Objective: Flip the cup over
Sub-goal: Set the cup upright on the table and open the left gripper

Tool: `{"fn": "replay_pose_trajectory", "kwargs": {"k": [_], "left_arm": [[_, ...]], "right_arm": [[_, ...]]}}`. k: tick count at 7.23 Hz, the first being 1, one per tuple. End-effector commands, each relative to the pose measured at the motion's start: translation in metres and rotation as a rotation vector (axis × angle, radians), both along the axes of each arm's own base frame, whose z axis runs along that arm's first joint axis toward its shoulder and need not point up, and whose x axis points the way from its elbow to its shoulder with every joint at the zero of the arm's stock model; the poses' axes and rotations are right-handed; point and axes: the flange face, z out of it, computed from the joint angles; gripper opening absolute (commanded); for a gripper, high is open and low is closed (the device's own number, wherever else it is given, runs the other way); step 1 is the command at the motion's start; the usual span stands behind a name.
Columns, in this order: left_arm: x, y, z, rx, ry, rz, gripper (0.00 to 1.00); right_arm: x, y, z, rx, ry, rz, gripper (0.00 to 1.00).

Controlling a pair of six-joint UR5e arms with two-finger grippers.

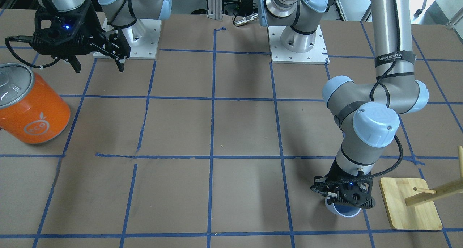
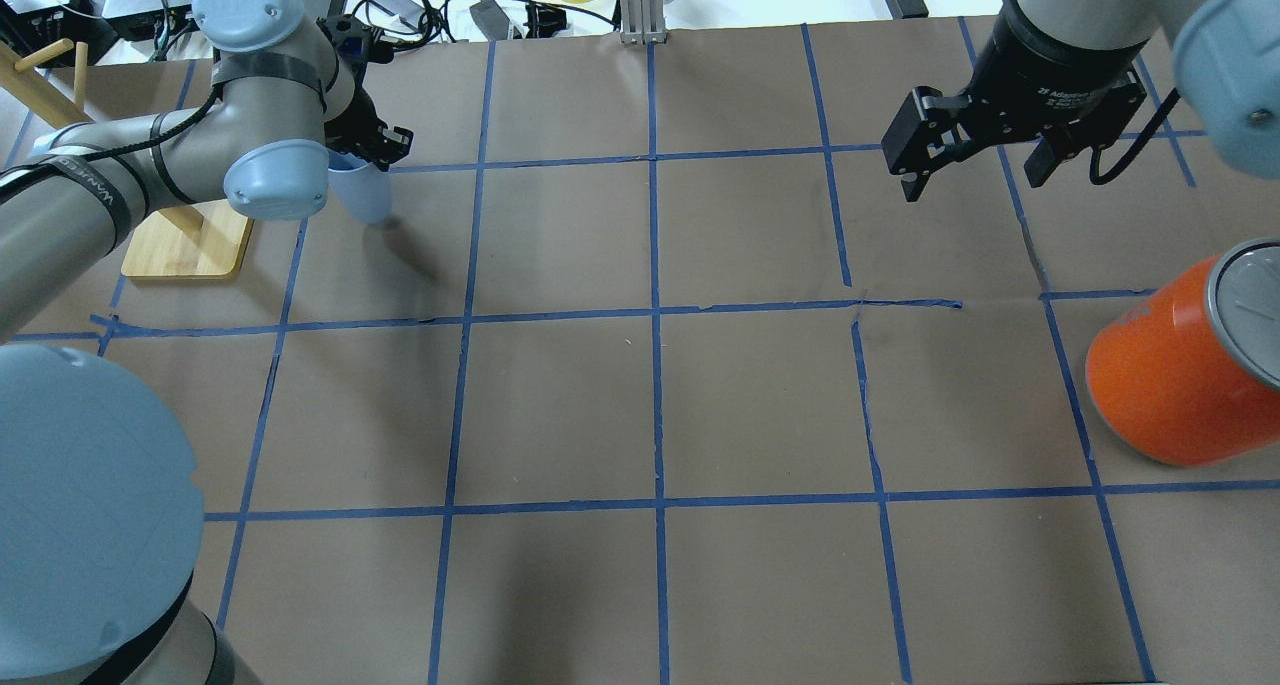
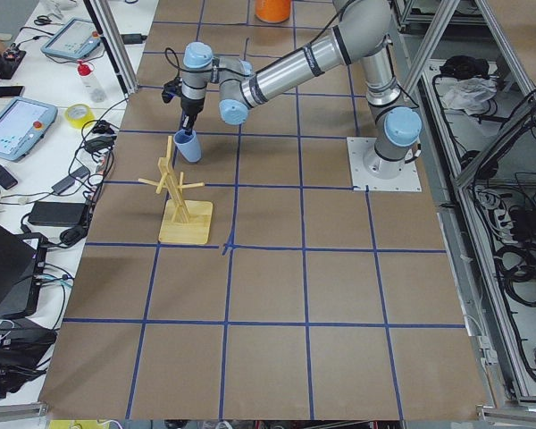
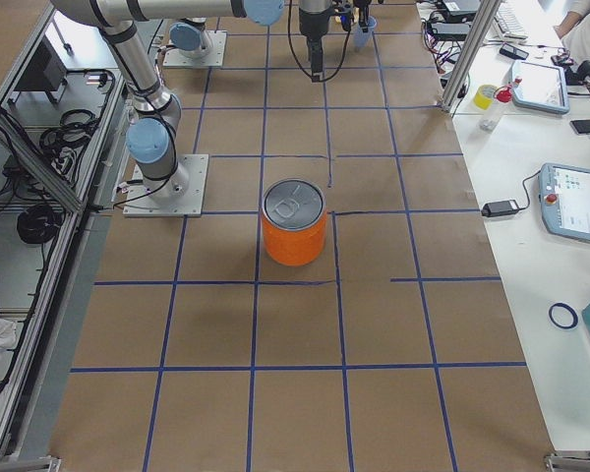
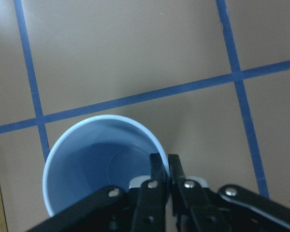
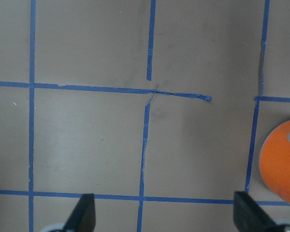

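- The tabletop (image 2: 650,405) carries an orange can (image 2: 1170,385) on the robot's right, well apart from the work.
- The right tool (image 2: 975,180) hangs spread and empty.
- The left tool (image 5: 164,162) pinches the rim wall of the cup (image 5: 87,164).
- The cup is mouth up, just beside a wooden base (image 2: 190,250). The grasp looks made; setting it down and letting go probably remains.
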Motion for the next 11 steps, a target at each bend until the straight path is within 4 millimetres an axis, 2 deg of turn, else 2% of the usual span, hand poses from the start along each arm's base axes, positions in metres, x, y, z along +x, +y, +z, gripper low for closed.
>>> {"fn": "replay_pose_trajectory", "kwargs": {"k": [1,4,5,6,8,9,10,11], "left_arm": [[-0.003,0.007,-0.005,0.003,0.012,-0.002,0.00],[-0.004,0.009,-0.006,-0.020,0.024,-0.007,0.00],[-0.003,0.009,-0.006,-0.020,0.024,-0.005,0.41],[-0.003,0.009,-0.006,-0.020,0.025,-0.002,0.93],[-0.003,0.010,0.000,-0.029,0.022,0.001,0.98],[-0.002,0.008,0.013,-0.045,0.015,0.004,1.00],[-0.004,0.013,0.030,-0.046,0.014,0.005,1.00],[-0.006,0.022,0.060,0.006,0.018,0.014,1.00]], "right_arm": [[0.000,0.000,-0.001,0.002,0.000,-0.002,1.00],[0.000,0.000,-0.001,0.004,0.000,-0.002,1.00],[0.000,0.000,-0.001,0.002,0.000,-0.002,1.00],[0.000,0.000,-0.001,0.004,0.000,-0.002,1.00],[0.000,0.000,0.000,-0.001,0.000,0.001,1.00],[0.002,0.001,0.003,-0.007,0.001,-0.003,1.00],[0.002,0.000,0.001,-0.004,0.001,-0.003,1.00],[0.001,0.000,0.001,-0.002,0.001,-0.003,1.00]]}}
